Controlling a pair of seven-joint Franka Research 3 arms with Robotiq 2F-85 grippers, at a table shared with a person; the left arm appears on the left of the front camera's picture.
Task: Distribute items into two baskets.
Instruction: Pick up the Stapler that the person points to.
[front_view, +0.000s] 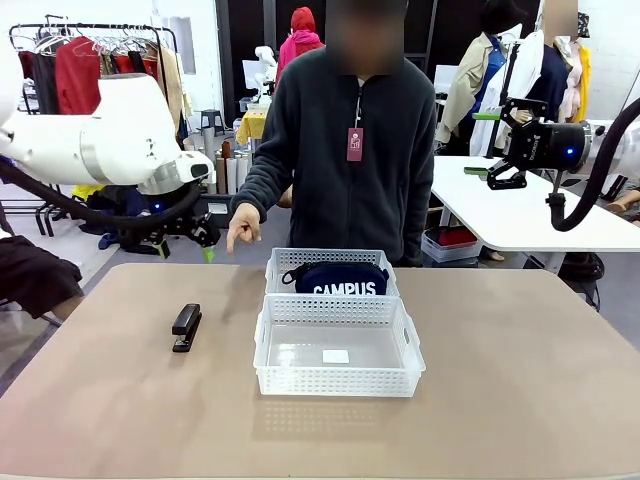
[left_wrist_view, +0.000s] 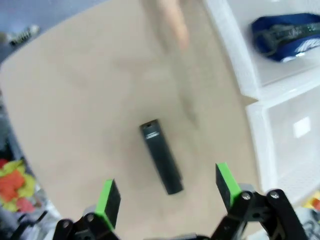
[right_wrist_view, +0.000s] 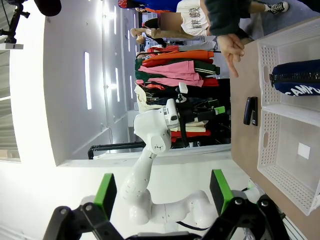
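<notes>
Left wrist view: stapler (left_wrist_view: 161, 157) lies ahead of spread left claw (left_wrist_view: 167, 189).

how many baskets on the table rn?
2. Far basket, mid-table in front of the person, holds the navy CAMPUS pouch. Near basket sits directly in front of it on the robot's side, with no item inside. None look hidden.

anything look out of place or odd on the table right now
Nothing looks spilled, broken or askew. The one loose item is the black desk stapler, lying flat on the tan table left of the near translucent white lattice basket, which holds neither item. The navy blue CAMPUS zip pouch sits in the matching far basket.
</notes>
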